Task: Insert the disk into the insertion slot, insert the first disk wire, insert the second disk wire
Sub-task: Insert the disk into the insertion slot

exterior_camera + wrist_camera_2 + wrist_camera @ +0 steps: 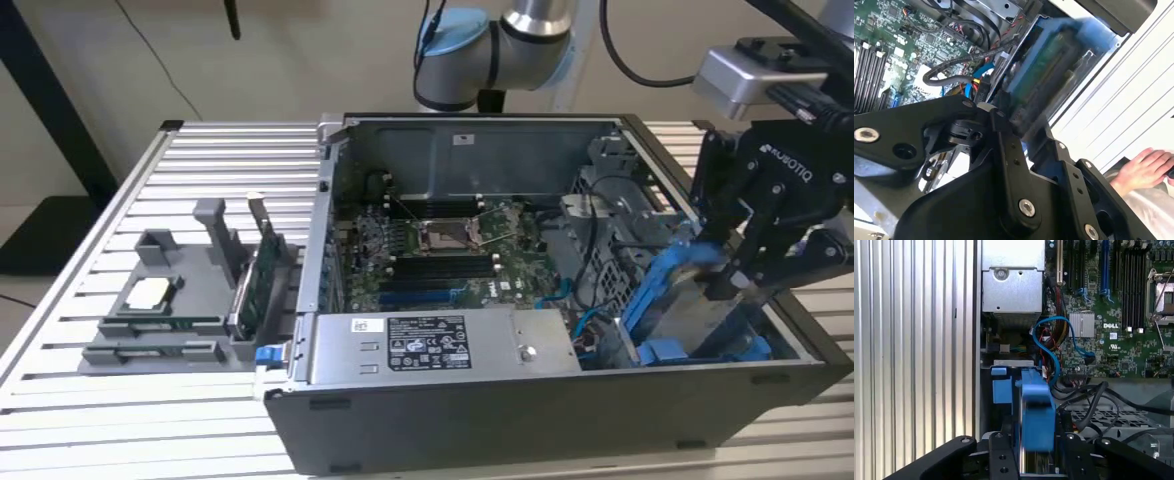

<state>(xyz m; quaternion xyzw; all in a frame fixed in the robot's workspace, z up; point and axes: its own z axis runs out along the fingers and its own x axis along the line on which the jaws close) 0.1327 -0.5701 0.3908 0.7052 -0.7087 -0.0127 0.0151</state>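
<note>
Across the slatted desk sits the open computer case, its motherboard and grey power supply laid bare, with a grey parts holder well apart on the exterior view's left. At the case's corner on the exterior view's right is the insertion slot, a bay of the drive cage lined with blue rails. The work in hand reads as the first step, getting the disk into that bay, and neither wire step looks begun. The claw hangs above the cage, its fingers drawn in just to the disk's thickness and pinching the disk by its two flat sides. The disk, framed in its blue carrier, tilts over the slot with its lower end reaching down towards the rails, and it is not yet seated as far as I can judge. Finishing this step calls for the carrier to be squared with the rails so that it slides without jamming. A blue cable loops loose beside the cage, and a person's hand rests on the desk outside the case
</note>
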